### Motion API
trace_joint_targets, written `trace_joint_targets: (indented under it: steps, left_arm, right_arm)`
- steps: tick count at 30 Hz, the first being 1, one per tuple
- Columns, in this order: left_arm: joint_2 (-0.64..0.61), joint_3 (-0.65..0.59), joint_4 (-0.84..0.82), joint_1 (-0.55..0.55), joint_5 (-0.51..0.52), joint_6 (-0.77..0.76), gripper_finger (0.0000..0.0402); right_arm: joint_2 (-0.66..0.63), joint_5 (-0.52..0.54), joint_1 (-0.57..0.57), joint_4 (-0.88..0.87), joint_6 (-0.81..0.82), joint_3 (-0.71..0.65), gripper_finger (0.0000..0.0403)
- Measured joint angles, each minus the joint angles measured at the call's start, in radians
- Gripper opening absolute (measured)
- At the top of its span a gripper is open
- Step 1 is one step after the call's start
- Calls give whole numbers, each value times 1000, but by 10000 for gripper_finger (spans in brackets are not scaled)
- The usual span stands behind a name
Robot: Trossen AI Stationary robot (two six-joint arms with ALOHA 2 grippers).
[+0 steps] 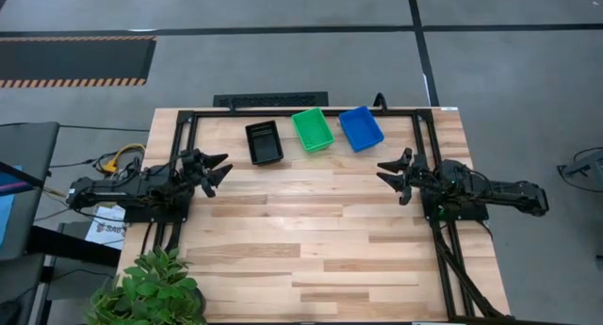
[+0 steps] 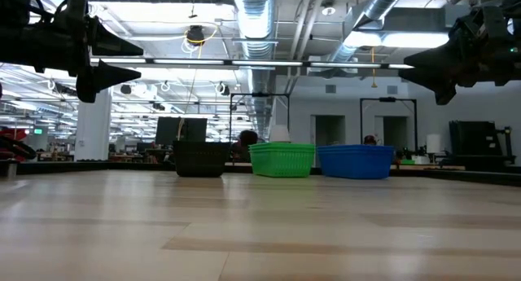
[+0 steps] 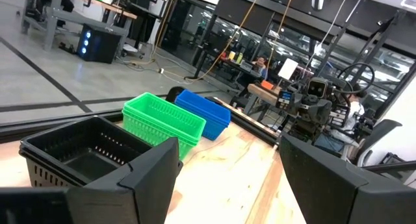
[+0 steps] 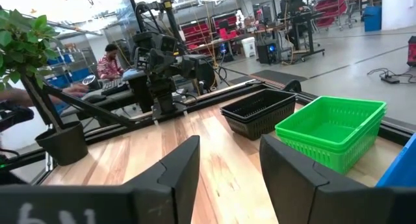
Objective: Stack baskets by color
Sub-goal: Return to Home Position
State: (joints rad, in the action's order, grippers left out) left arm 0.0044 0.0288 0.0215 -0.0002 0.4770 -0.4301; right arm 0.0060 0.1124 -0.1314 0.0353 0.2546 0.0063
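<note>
Three stacks of baskets stand in a row near the table's far edge: black [image 1: 265, 142], green [image 1: 313, 129] and blue [image 1: 361, 127]. Each rests with its bottom on the wood. They also show as black [image 2: 200, 159], green [image 2: 282, 160] and blue [image 2: 356, 161] in the low view. My left gripper [image 1: 219, 171] hovers at the table's left side, open, pointing level toward the middle. My right gripper [image 1: 391, 174] hovers at the right side, open, pointing level toward the middle. Nothing lies between either pair of fingers.
A potted plant [image 1: 151, 289] stands at the table's near left corner. A black metal frame [image 1: 185, 127] runs along the far and side edges. The wooden top [image 1: 311, 231] between the arms and toward the near edge lies bare.
</note>
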Motion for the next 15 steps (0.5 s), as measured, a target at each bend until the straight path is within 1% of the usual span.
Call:
trace_joint_targets:
  steps: [15]
  left_arm:
    - [0,0,0,0,0,1,256]
  right_arm:
    - [0,0,0,0,0,0,181]
